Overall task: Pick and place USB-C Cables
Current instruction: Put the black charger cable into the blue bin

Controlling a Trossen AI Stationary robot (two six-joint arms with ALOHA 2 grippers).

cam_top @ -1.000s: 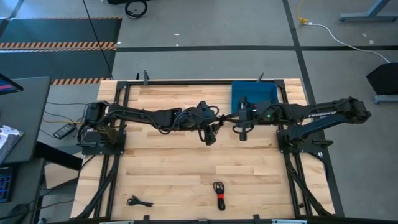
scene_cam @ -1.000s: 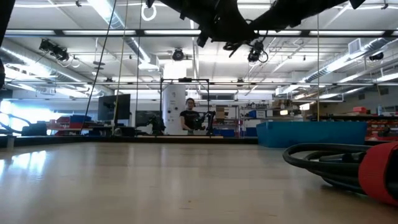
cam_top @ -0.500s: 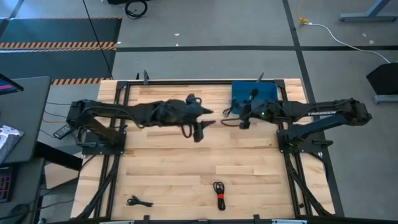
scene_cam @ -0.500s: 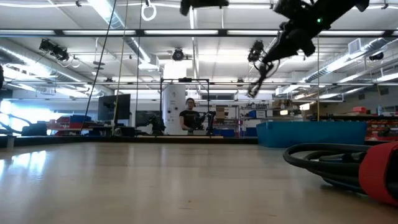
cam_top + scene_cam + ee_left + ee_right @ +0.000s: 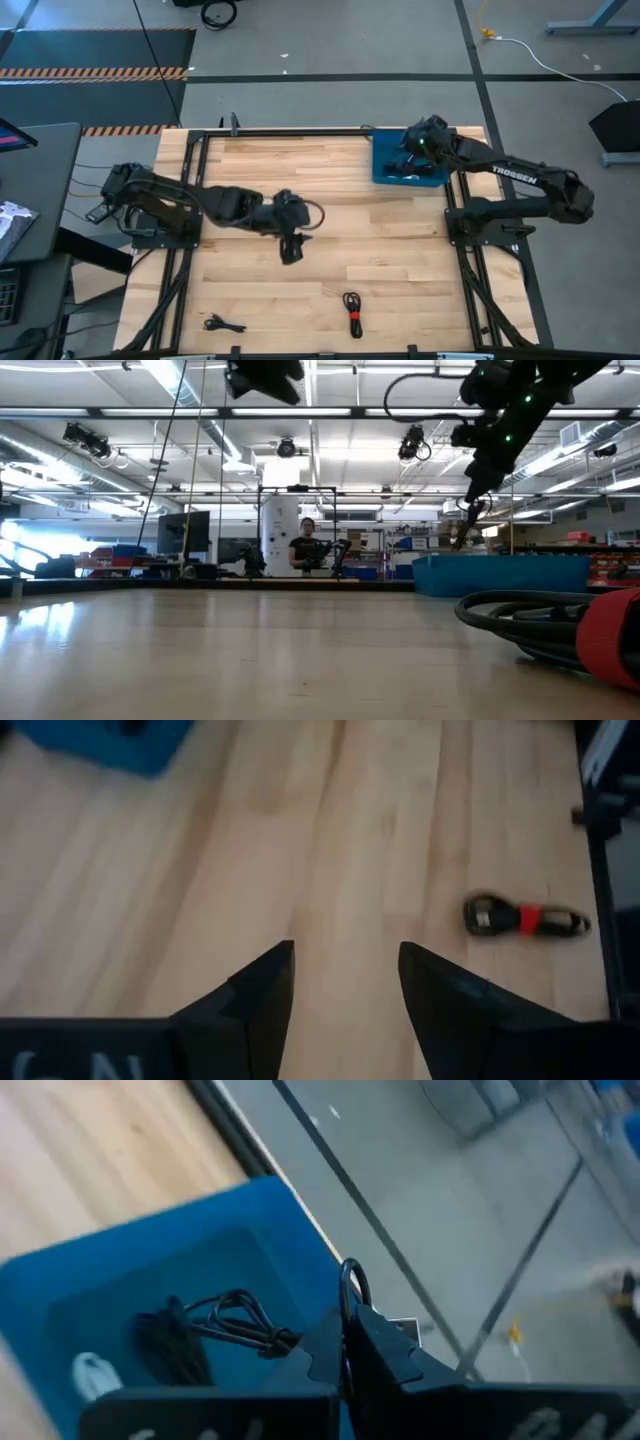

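Note:
My right gripper (image 5: pixel 350 1325) is shut on a thin black USB-C cable (image 5: pixel 352 1278) above the blue tray (image 5: pixel 385 150) at the table's far right. In the tray lie black coiled cables (image 5: pixel 215 1325) and a white one (image 5: pixel 95 1372). My left gripper (image 5: pixel 345 960) is open and empty above the middle of the table (image 5: pixel 291 255). A black cable with a red band (image 5: pixel 352 312) and a plain black cable (image 5: pixel 223 323) lie flat on the table near its front edge. My right gripper pinches a loop of the thin black cable (image 5: pixel 354 1295) between its two shut fingers. A small arc of the loop sticks out past the fingertips. In the low view a piece of the cable (image 5: pixel 462 535) hangs below the gripper, clear of the tray.
The red-banded cable also shows in the left wrist view (image 5: pixel 527 918) and close up in the low view (image 5: pixel 590 630). Black frame rails (image 5: pixel 300 133) run along the table's edges. A person (image 5: pixel 303 548) stands far off in the room.
My right gripper has gone from the table's far middle toward the right and far edge, over the blue tray, carrying the black cable. My left gripper has drawn away from it, toward the table's near and left side.

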